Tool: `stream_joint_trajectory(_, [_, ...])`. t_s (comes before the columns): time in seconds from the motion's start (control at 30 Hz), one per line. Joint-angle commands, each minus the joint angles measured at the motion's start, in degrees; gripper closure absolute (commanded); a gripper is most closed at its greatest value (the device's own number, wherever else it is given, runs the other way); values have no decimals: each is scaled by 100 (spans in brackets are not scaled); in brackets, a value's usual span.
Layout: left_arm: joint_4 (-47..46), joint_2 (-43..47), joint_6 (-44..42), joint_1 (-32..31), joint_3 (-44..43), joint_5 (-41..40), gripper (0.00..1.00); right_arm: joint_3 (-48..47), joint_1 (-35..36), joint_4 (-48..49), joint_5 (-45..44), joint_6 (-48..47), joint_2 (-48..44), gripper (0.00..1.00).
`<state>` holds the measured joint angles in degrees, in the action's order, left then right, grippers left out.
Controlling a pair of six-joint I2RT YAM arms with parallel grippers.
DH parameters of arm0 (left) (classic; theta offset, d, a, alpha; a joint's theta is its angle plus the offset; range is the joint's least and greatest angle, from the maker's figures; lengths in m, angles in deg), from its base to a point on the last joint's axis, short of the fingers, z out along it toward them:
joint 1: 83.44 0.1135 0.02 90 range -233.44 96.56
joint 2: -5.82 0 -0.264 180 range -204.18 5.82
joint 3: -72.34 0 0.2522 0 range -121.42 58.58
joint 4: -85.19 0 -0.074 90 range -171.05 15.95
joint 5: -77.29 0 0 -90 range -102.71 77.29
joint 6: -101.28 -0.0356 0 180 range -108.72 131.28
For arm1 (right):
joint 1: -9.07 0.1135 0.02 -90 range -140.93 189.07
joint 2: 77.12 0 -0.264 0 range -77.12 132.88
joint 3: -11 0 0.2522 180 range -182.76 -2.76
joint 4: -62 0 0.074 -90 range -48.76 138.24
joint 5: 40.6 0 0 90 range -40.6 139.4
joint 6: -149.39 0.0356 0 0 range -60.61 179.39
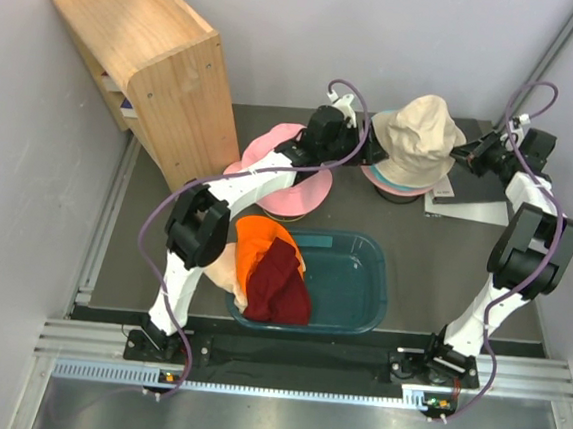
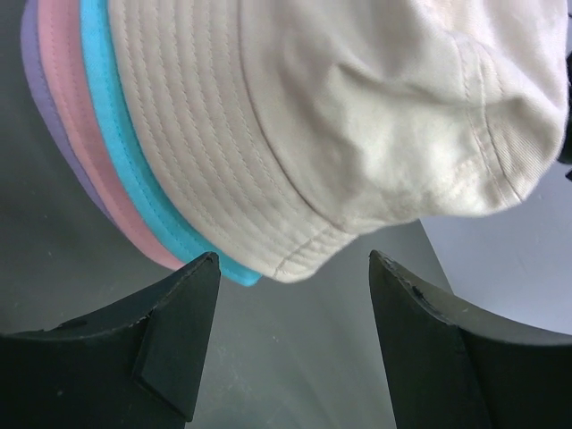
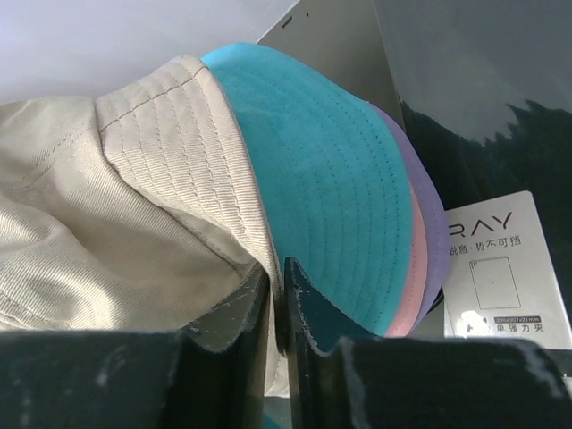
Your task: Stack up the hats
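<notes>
The left tool [image 2: 293, 261] is open, its jaws standing wide apart over the bare worktop [image 2: 295, 357] and holding nothing. Just ahead of it is the stack. The beige hat [image 2: 357, 116] sits on top, with the brims of the teal hat [image 2: 134, 170], the pink hat [image 2: 76, 116] and the lavender hat [image 2: 40, 98] layered beneath.

The right tool [image 3: 279, 268] meets the stack from the opposite side. Its jaws are nearly together, pinching a strip of the beige hat's brim. Past its tips the teal, pink and lavender brims fan out, and a printed card [image 3: 500, 277] lies just beyond them.

Behind the left tool, under its arm, lies a second pink hat [image 1: 281, 134]. Farther back, near the arm bases, the tub [image 1: 357, 271] holds the orange hat [image 1: 262, 245], the maroon hat [image 1: 280, 284] and the peach hat [image 1: 223, 269], heaped at its left end.
</notes>
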<state>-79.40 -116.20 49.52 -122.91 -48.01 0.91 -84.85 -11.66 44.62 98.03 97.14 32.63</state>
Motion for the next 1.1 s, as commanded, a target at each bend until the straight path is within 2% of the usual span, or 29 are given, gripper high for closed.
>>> stream_joint_trajectory(0.0, [-332,-234,43,140,-468,17,27,175,52,318,95,-5,-428,77])
stream_joint_trajectory(0.1, [-323,-287,43,202,-696,-62,27,298,-9,466,165,73,-621,52])
stream_joint_trajectory(0.23, [-279,-340,35,264,-1057,-185,27,394,-247,450,16,188,-972,43])
stream_joint_trajectory(0.47, [-209,-392,-150,290,-1242,-431,25,237,-388,-147,-870,-84,-1606,41])
stream_joint_trajectory(0.6, [-297,-735,51,378,-1706,-308,20,0,-318,36,-1275,-58,-1607,40])
stream_joint_trajectory(0.8, [-358,-1474,175,448,-2682,-176,15,-975,340,501,-1285,100,-518,40])
stream_joint_trajectory(0.93, [-411,-1588,105,475,-2718,-334,13,-1484,798,538,-1311,83,342,40])
stream_joint_trajectory(1.07, [-472,-1685,87,527,-2718,-238,12,-1425,1088,441,-1276,-31,556,41])
